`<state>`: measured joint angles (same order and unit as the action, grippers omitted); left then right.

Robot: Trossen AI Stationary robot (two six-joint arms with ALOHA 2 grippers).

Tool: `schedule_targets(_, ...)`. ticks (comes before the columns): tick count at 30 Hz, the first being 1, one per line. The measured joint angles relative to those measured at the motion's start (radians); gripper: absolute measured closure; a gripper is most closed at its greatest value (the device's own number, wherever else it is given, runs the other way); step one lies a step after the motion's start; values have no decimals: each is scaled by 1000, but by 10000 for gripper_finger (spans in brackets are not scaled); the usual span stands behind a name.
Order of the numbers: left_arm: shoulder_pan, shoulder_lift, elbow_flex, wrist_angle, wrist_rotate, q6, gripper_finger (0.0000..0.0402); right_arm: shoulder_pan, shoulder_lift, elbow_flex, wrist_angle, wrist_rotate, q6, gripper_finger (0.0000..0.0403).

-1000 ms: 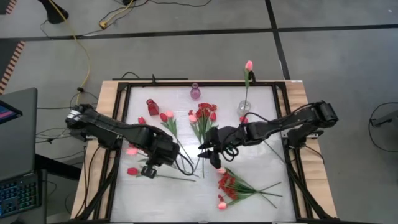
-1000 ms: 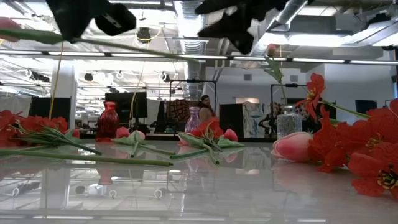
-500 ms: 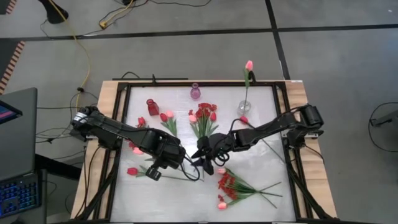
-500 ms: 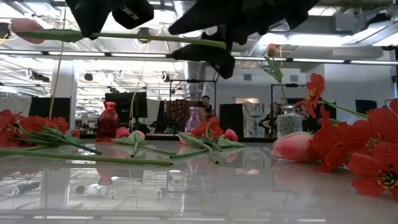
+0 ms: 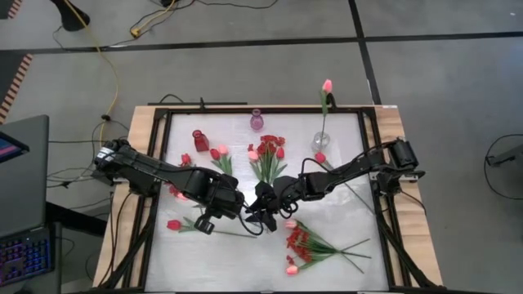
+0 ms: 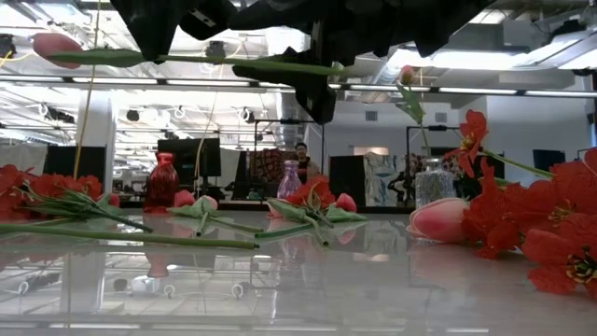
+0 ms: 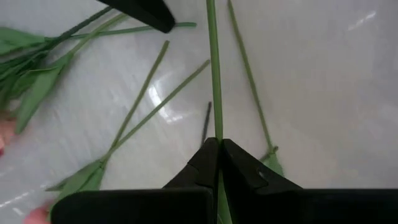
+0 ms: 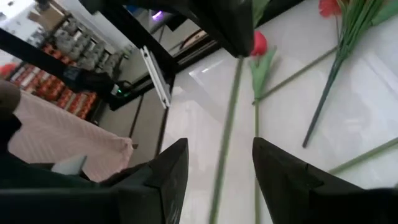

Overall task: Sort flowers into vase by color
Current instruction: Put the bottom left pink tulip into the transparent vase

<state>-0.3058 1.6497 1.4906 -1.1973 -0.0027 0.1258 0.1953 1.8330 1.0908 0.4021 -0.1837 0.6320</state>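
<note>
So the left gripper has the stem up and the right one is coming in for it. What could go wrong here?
1. The right gripper is open around the held stem near the left gripper; the two could bump.
2. If the left lets go before the right shuts, the pink tulip may drop onto the flowers on the table.

Left pincer (image 5: 231, 210) and right pincer (image 5: 260, 208) meeting mid-table, flowers (image 5: 267, 158) scattered

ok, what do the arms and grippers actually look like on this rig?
Both arms are black, jointed links with loose black cables along them. The left arm has a pale block at its base. The left gripper has black, wedge-tipped fingers; the right gripper has broad matte black fingers with angular tips. No markings are legible.
</note>
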Motion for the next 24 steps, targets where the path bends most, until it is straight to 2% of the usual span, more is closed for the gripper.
schedule_targets(6,0,0,0,2,-79,17,402,-1,6,0,-21,9,26,198)
schedule_targets(16,0,0,0,4,-118,32,402,-12,6,0,-50,28,42,201)
schedule_targets(20,0,0,0,10,-118,32,402,-14,6,0,-50,28,41,227)
schedule_targets(24,0,0,0,11,-119,42,402,-14,6,0,-48,28,40,274)
